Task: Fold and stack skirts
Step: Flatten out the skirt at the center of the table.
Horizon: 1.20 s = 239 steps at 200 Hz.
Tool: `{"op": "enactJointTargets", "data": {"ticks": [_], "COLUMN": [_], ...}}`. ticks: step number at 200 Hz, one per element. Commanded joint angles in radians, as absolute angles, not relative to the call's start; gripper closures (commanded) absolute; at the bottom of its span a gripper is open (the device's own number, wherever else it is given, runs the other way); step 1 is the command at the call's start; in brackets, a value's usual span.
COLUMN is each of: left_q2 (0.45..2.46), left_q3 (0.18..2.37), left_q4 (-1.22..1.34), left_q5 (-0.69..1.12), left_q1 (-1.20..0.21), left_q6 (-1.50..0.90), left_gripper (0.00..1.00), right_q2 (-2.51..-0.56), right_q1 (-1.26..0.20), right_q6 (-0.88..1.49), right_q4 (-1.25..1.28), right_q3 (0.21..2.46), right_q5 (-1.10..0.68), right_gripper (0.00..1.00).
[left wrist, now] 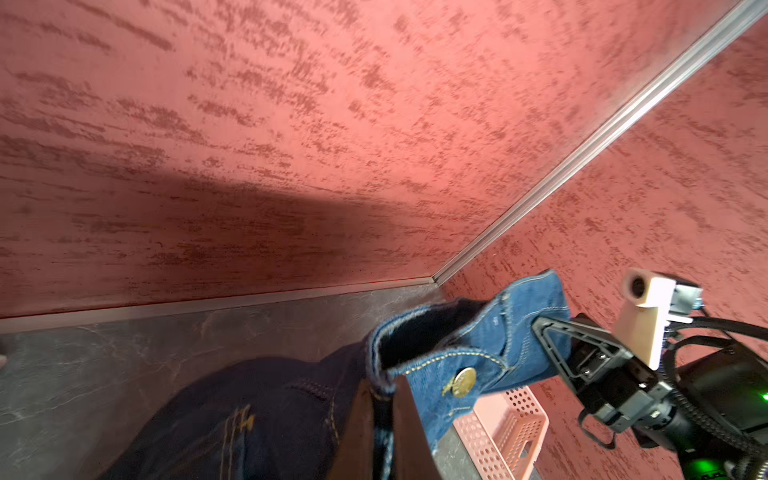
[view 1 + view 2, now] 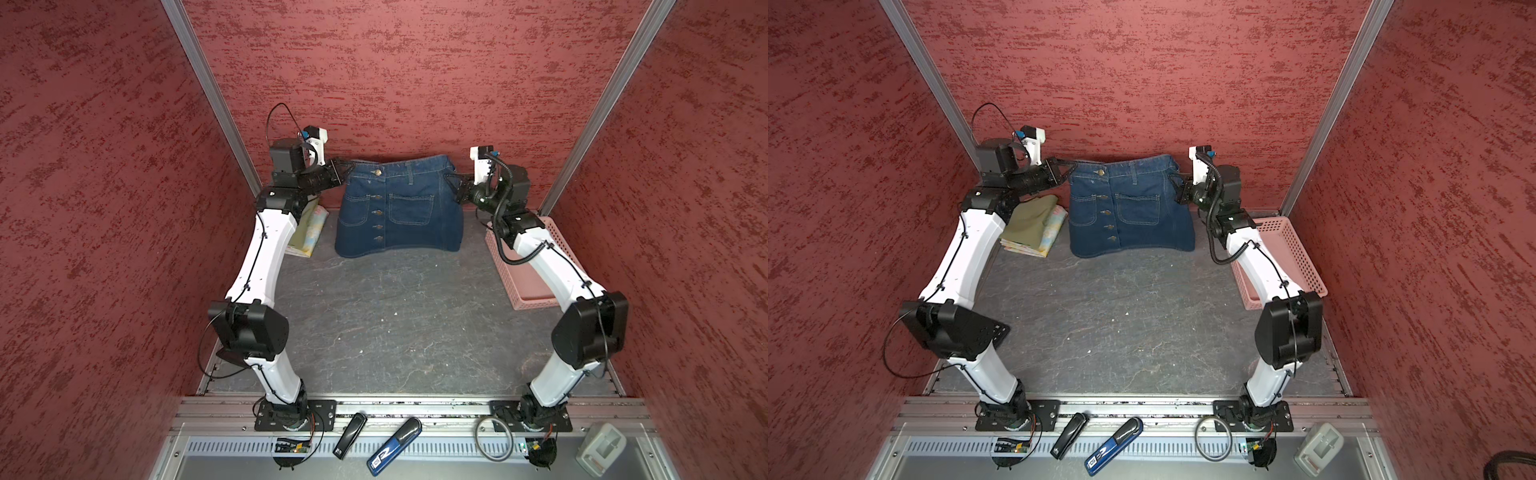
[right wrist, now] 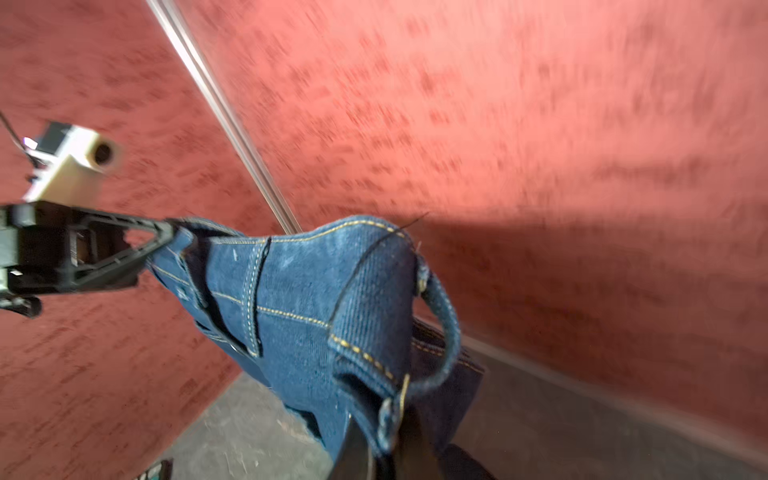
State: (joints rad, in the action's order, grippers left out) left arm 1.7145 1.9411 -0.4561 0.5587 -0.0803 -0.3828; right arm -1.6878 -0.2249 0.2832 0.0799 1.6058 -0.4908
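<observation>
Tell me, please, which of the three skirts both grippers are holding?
The denim skirt, pinched at its waistband ends by the left gripper and right gripper; the olive skirt and floral skirt lie folded beside it.

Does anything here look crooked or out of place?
Only slightly: the denim skirt hangs unevenly. The left gripper pinches its waistband corner, while the right gripper grips lower on the side, so that waist corner pokes up loose. Nothing looks spilled or damaged.

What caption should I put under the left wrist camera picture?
Teamwork: left gripper and right gripper each pinch a waistband end of the denim skirt above the table, pink basket nearby.
</observation>
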Motion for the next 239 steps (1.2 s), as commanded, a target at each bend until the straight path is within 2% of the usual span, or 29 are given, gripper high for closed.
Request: {"op": "enactJointTargets", "data": {"ticks": [1,40,69,100,127,138,146,152,163,180,191,205,239], "left_q2": [1.596,1.393,1.323,1.410,1.583,1.678,1.745,1.794,1.879,1.957,1.973,1.963,1.899], "left_q3": [1.848,1.725,1.730,1.803,1.783,1.774,1.768,1.763,1.778,1.824,1.855,1.871,1.820], "left_q4": [-0.449,-0.516,-0.564,-0.640,-0.662,-0.663,-0.658,-0.646,-0.643,-0.653,-0.668,-0.681,-0.687], "left_q5": [0.489,0.370,0.310,0.243,0.204,0.231,0.216,0.214,0.229,0.212,0.216,0.196,0.173], "left_q1": [-0.085,-0.173,-0.236,-0.240,-0.198,-0.175,-0.167,-0.163,-0.156,-0.153,-0.152,-0.152,-0.150], "left_q6": [-0.347,-0.282,-0.278,-0.288,-0.286,-0.290,-0.291,-0.287,-0.287,-0.284,-0.278,-0.268,-0.232], "left_gripper": [1.00,1.00,1.00,1.00,1.00,1.00,1.00,0.88,0.55,0.35,0.27,0.22,0.18], "right_q2": [-1.569,-1.354,-1.290,-1.435,-1.605,-1.680,-1.742,-1.792,-1.864,-1.923,-1.931,-1.922,-1.884], "right_q1": [-0.211,-0.216,-0.216,-0.209,-0.204,-0.203,-0.202,-0.201,-0.197,-0.188,-0.184,-0.183,-0.186], "right_q6": [0.284,0.287,0.310,0.344,0.401,0.417,0.420,0.417,0.406,0.396,0.393,0.382,0.388], "right_q4": [0.108,0.007,-0.159,-0.374,-0.251,-0.168,-0.129,-0.119,-0.109,-0.122,-0.137,-0.147,-0.111], "right_q3": [1.520,1.396,1.433,1.557,1.444,1.396,1.387,1.393,1.415,1.458,1.475,1.478,1.381], "right_q5": [-0.476,-0.463,-0.412,-0.413,-0.458,-0.476,-0.482,-0.484,-0.470,-0.440,-0.434,-0.437,-0.452], "right_gripper": [1.00,1.00,1.00,1.00,0.99,0.92,0.78,0.66,0.48,0.31,0.27,0.22,0.19]}}
